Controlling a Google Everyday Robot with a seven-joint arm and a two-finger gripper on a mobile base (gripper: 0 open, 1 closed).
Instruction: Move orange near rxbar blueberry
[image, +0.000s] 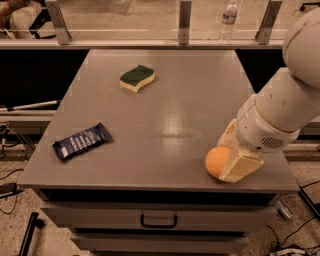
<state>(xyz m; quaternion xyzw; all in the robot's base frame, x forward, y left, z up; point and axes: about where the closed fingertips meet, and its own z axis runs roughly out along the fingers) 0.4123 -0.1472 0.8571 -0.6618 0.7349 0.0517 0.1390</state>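
Observation:
The orange (214, 161) sits on the grey table (165, 115) near its front right corner. The rxbar blueberry (81, 141), a dark blue wrapper with white lettering, lies flat near the front left edge, far from the orange. My gripper (227, 159) is at the orange's right side, low over the table and closing around it. One cream finger (241, 166) stands in front of the orange and covers its right edge. The other finger (228, 136) shows behind it. The orange rests on the table between them.
A green-and-yellow sponge (137, 78) lies at the back left of the middle. A railing with a water bottle (228, 18) runs behind the table. A drawer handle (158, 220) is below the front edge. My white arm (285, 107) fills the right side.

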